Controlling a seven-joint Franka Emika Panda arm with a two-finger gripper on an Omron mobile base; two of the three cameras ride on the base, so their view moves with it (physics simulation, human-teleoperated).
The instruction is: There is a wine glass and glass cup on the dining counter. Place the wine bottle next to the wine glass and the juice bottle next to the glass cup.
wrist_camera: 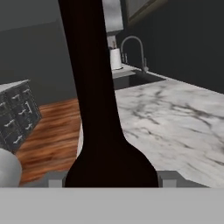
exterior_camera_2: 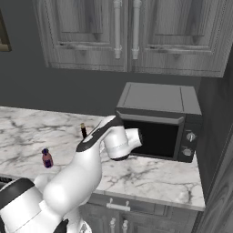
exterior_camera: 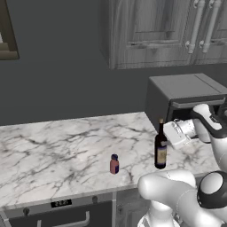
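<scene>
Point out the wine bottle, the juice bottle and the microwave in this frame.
wine bottle (exterior_camera: 160, 153), left base view, on its labelled body.
juice bottle (exterior_camera: 114, 165), left base view, on its reddish body below the cap.
microwave (exterior_camera_2: 157, 136), right base view, on its dark door.

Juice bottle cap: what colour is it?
Dark blue, on the juice bottle; clearest in the left base view.

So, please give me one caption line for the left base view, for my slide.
The gripper reaches the wine bottle on the marble counter, with the juice bottle standing apart.
</scene>
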